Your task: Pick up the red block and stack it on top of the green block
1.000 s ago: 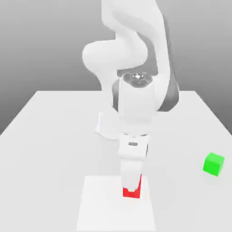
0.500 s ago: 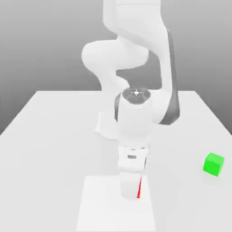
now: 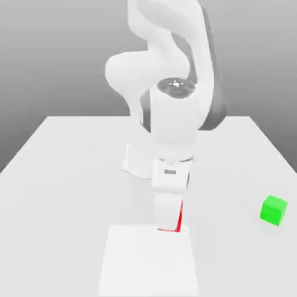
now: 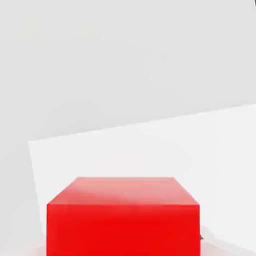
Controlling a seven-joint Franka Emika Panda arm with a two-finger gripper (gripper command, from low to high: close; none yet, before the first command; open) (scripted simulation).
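Exterior view: the gripper [image 3: 169,225] has the red block [image 3: 180,219] pinched, its red edge peeking out behind the hand near the far edge of the white square [image 3: 149,264]. And over at the exterior view's right, the green block [image 3: 273,211] sits on the table [image 3: 69,191], well apart, nothing on top! Hand view: red block square between the fingers, seemingly airborne. So the grasp is made, the lift looks underway; carrying, lining up, stacking and release remain.

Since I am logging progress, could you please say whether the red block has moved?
Yes, the red block has risen up the exterior view, relative to the white square.
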